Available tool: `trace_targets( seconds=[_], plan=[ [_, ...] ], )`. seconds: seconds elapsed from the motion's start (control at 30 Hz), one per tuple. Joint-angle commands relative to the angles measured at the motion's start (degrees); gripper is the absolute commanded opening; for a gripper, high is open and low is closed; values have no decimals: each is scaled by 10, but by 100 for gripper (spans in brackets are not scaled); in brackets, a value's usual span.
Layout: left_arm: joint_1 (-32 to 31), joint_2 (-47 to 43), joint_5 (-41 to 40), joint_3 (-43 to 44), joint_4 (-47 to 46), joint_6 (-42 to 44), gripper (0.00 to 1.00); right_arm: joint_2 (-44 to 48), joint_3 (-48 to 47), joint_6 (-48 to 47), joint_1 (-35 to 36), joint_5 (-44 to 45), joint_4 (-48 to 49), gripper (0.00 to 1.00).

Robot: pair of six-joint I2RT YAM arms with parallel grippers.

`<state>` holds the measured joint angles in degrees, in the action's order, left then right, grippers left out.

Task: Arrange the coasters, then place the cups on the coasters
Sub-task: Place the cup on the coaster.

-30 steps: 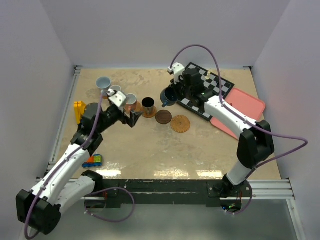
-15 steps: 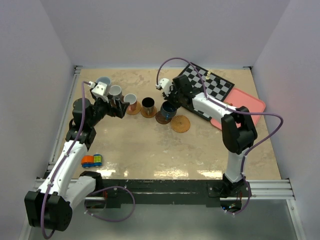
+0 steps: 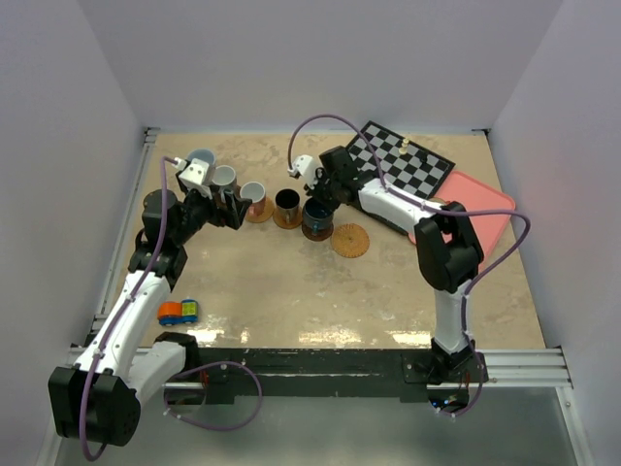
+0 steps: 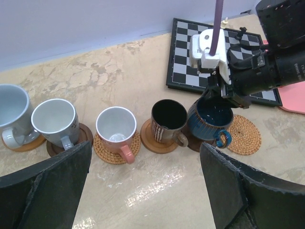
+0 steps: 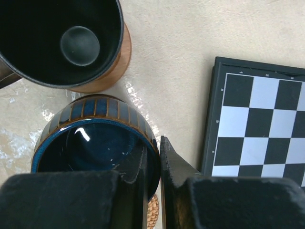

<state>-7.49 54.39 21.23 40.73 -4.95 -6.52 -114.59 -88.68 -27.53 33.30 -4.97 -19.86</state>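
Pinches the far rim of the dark blue cup (image 5: 95,143) in the right gripper (image 5: 152,153), jaws drawn almost together, one finger inside the bowl and the other down the outer wall. Places that cup over a dark brown coaster (image 4: 192,142), just right of the black cup (image 4: 167,119) and just left of an empty woven coaster (image 4: 243,136). Cannot tell for certain whether the base sits fully down or hangs a touch above the disc, though appears to rest on it. Holds the left gripper (image 4: 145,160) spread as wide as it goes, with nothing between the fingers, on the near side of the row and apart from every cup. Shows, from the left wrist, the rest of the row running leftward from the black cup on its smooth wooden coaster (image 4: 151,143). Next, the white cup (image 4: 116,129) with a pinkish handle on a woven tan coaster (image 4: 102,153), then the grey-white cup (image 4: 55,119) on a second dark brown coaster (image 4: 85,133). Last, the pale blue cup (image 4: 9,109) on a plain tan coaster (image 4: 24,145). Has the chessboard (image 4: 190,52) just behind the right gripper, the pink tray (image 3: 475,209) beyond it at the right, and a small toy car (image 3: 179,312) near the left arm.
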Motion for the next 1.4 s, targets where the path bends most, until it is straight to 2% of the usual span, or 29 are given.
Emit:
trace_targets(
  seconds=[0.0, 1.37],
  plan=[
    [5, -1, 7, 25, -12, -8, 100, -5, -40, -3, 15, 22, 2, 0],
    [5, -1, 17, 24, -14, -3, 100, -5, -6, -28, 19, 40, 13, 0]
  ],
)
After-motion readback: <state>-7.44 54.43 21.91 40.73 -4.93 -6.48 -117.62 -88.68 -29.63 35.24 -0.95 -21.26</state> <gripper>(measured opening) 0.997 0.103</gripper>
